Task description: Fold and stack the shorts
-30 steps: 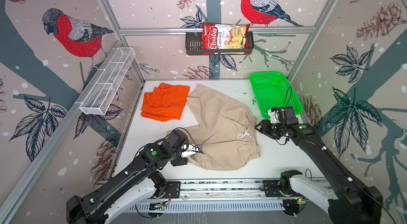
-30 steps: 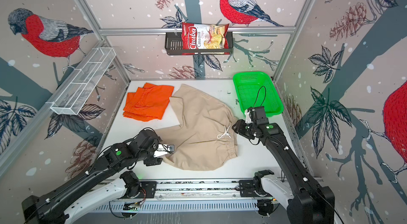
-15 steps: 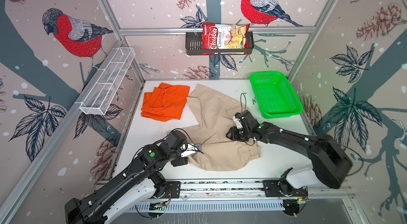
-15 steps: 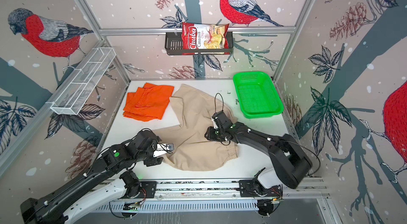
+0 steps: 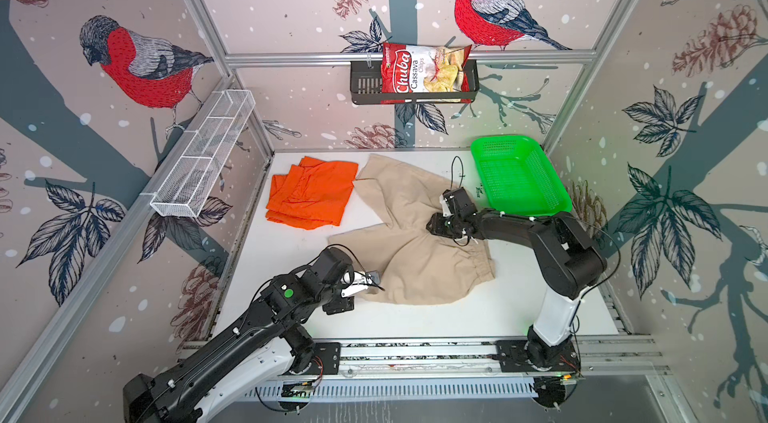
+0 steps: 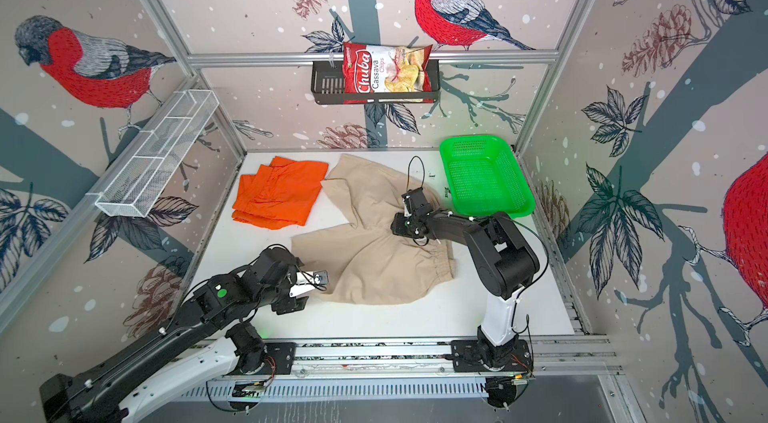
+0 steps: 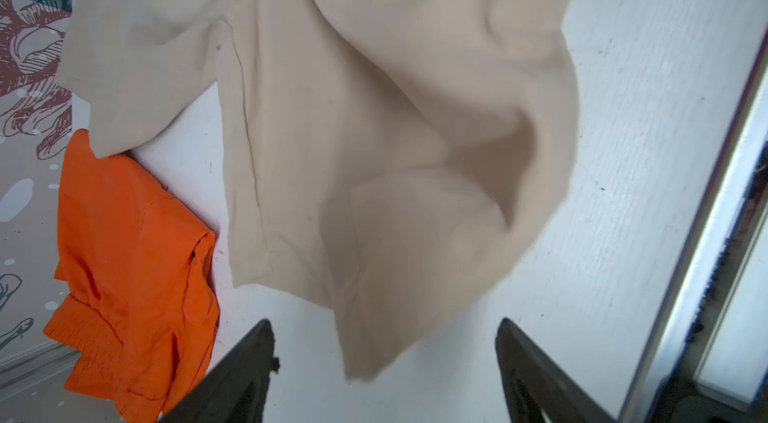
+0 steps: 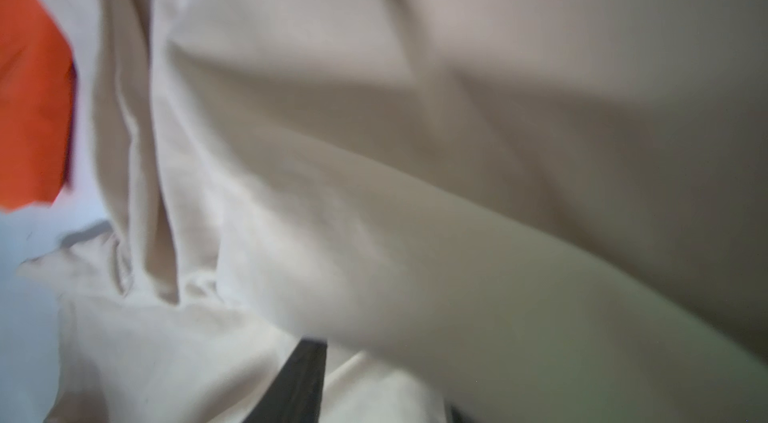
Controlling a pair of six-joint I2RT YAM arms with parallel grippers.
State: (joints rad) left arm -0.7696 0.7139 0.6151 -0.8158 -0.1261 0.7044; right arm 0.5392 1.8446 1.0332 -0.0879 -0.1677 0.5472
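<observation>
- Beige cloth shorts (image 5: 415, 259) with a gathered elastic waistband (image 5: 484, 271): spread open and unfolded on the white counter (image 5: 519, 304), just beside the green plastic mesh basket (image 5: 519, 176).
- Bright orange cloth shorts (image 5: 309, 196): folded, on the far side of the beige pair from the basket and close beside that pair.
- Handling, as I judge it: light and limp, with no stiffness. A lifted layer will sag and drag the rest along.
- Where to take hold: hems, corners and the thicker waistband should give the surest pinch. Flat mid-panel cloth is likely to bunch or slip.
- My left gripper (image 7: 385, 323): fingers wide apart, holding nothing. The beige corner farthest from the basket lies just ahead of them, between the two tips, and is not pinched.
- My right gripper (image 5: 434, 227): down on the middle of the beige pair, toward the basket side.
- Its wrist view shows beige and orange cloth, a strip of white counter, one dark finger (image 8: 295, 387) and a sliver of the other. I cannot tell whether it pinches the fabric or only presses on it.
</observation>
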